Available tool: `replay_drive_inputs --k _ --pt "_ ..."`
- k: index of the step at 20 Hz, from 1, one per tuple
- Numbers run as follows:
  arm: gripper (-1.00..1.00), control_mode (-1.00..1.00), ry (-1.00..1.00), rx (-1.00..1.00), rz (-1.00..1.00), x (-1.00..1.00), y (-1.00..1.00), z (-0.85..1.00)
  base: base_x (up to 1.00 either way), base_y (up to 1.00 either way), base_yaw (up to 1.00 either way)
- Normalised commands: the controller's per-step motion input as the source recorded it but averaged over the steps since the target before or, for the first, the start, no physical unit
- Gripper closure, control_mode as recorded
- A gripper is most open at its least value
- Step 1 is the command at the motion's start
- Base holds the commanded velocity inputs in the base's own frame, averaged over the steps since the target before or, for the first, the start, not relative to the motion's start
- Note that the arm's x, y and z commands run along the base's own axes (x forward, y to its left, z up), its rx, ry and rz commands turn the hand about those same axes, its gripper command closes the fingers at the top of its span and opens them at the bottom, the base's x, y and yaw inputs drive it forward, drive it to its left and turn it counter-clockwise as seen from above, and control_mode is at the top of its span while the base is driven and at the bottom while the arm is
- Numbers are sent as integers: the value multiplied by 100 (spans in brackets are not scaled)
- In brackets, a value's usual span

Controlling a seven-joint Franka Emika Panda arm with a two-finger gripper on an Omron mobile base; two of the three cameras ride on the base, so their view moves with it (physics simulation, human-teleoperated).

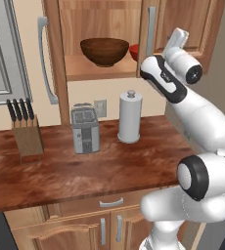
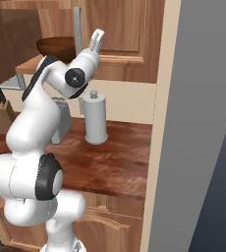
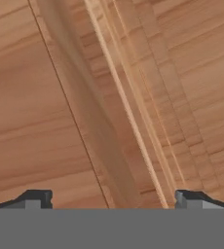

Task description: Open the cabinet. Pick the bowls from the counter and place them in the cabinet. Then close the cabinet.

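Cabinet [image 1: 104, 29] stands open above the desk [image 1: 85, 166], left door [image 1: 51, 58] swung out, right door [image 1: 183, 24] shut with its grey handle [image 1: 151, 31] showing. Both bowls sit on the shelf: brown bowl [image 1: 104, 51] in the middle, red bowl [image 1: 134, 51] tucked behind the right door edge, just beside the brown one. Gripper [image 3: 112, 199] is raised close to the right door, fingers [image 3: 36, 198] spread wide and holding nothing; hand view shows door wood and panel moulding right up against it. Closing looks like what's left. Risks, as I judge it: hand is so near the panel it may scrape or shove the door the wrong way; spread fingers could slide off the flat face with no handle between them; left door is far across, so a wide swing might clip the paper towel holder [image 1: 130, 117] or toaster [image 1: 85, 129] below. Door closing on the red bowl can't be ruled out; its clearance from the edge is hard to tell.
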Motion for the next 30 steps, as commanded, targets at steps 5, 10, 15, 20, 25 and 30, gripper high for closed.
replay_drive_inputs --k 5,10,15,20,25,30 --pt "-100 -100 0 2 7 95 9 -20 0 0 0" --pt "-100 -100 -2 0 0 16 6 -10 0 0 0" --pt "-100 -100 -13 0 -5 -66 11 1 0 0 0" --pt "-100 -100 -2 0 -9 -83 0 48 0 0 0" --pt "-100 -100 15 -1 -9 -85 2 55 0 0 0" --pt "-100 -100 29 -8 -1 -93 5 56 0 0 0"
